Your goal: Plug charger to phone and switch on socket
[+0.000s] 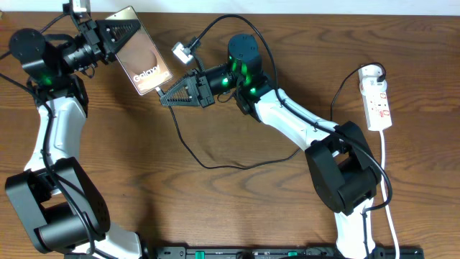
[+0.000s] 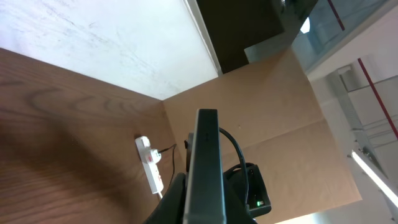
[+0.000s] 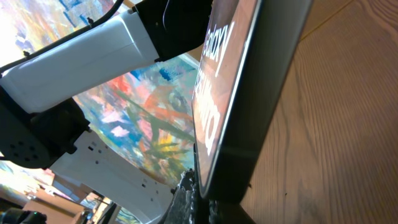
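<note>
My left gripper [image 1: 128,30] is shut on the phone [image 1: 147,61] and holds it lifted and tilted at the table's far left, with the lit screen and its white lettering facing up. In the left wrist view the phone [image 2: 207,155] stands edge-on between the fingers. My right gripper [image 1: 162,98] is shut on the charger's plug end, right at the phone's lower edge. The thin black charger cable [image 1: 208,164] trails from it in a loop toward the white socket [image 1: 376,97] at the far right. In the right wrist view the phone's bottom edge [image 3: 249,81] fills the frame just above the jaws, and the plug tip is hidden.
The small white piece [image 1: 180,52] on a black lead between the phone and the right arm [image 1: 287,115] is the right wrist camera. The socket's white cord [image 1: 388,187] runs down the right side toward the table front. The socket [image 2: 151,165] also shows far off in the left wrist view.
</note>
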`<control>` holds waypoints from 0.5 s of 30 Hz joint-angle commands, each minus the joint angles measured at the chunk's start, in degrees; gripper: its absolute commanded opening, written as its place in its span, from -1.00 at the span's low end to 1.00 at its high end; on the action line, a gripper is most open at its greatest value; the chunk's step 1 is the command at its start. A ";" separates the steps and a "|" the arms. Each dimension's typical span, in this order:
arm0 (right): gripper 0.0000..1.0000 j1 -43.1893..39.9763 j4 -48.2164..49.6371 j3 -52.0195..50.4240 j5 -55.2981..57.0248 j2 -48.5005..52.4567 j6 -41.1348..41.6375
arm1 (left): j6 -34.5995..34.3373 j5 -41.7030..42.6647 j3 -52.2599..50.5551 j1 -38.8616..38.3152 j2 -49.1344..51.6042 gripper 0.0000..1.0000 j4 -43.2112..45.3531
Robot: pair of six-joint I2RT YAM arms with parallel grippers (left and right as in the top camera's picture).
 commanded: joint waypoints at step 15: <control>-0.98 -0.15 0.20 0.63 0.79 0.50 0.52 | 1.68 2.84 1.05 -0.11 -0.92 -0.86 0.70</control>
